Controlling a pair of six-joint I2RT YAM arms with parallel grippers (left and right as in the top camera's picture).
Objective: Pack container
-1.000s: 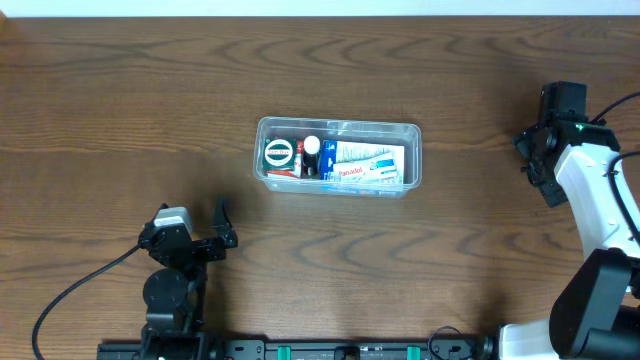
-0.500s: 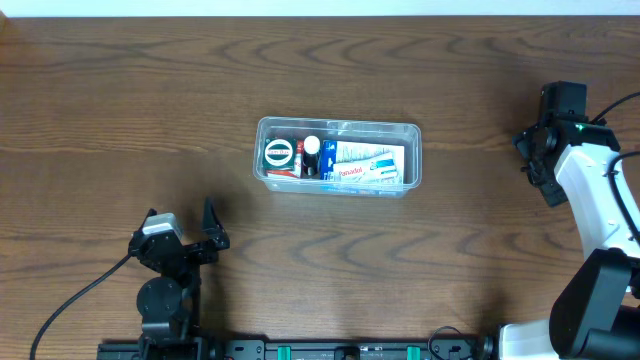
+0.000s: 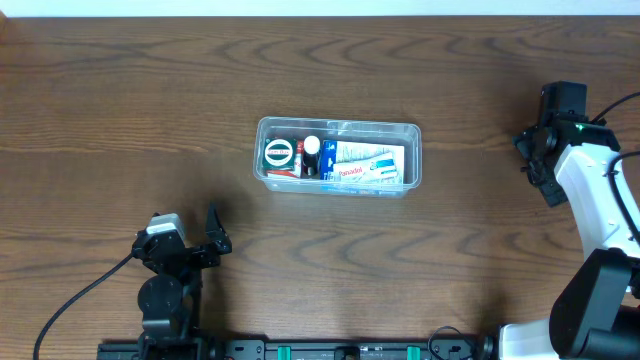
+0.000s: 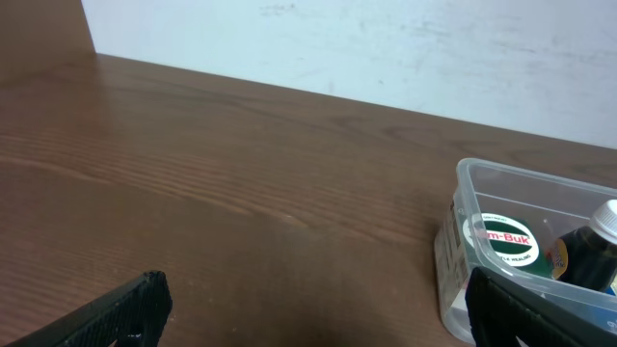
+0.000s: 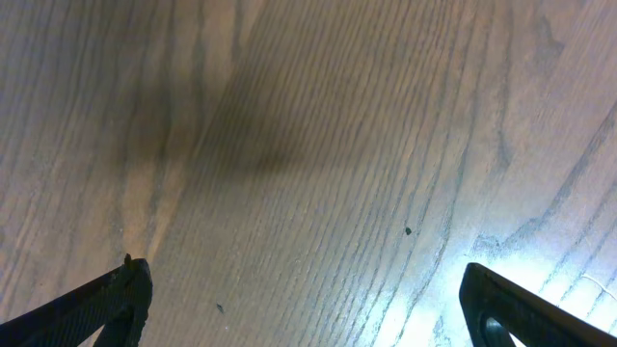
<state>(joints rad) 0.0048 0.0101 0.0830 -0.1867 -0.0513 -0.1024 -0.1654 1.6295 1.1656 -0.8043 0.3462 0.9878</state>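
Observation:
The clear plastic container [image 3: 412, 135] stands in the middle of the table. It holds a round white-lidded tin [image 3: 279, 153], a small dark bottle [image 3: 312, 152] and a white and blue box [image 3: 370, 165]. Its left end, with the tin [image 4: 501, 239], shows at the right of the left wrist view [image 4: 461, 207]. My left gripper [image 3: 190, 232] is open and empty near the front left, well short of the container. My right gripper [image 3: 532, 160] is open and empty at the right edge, over bare wood [image 5: 318, 193].
A black cable [image 3: 70, 295] runs from the left arm toward the front left. A pale wall [image 4: 386, 48] stands beyond the table's far edge.
My left arm has shifted slightly left, then slightly back right. The right arm and the container have not moved.

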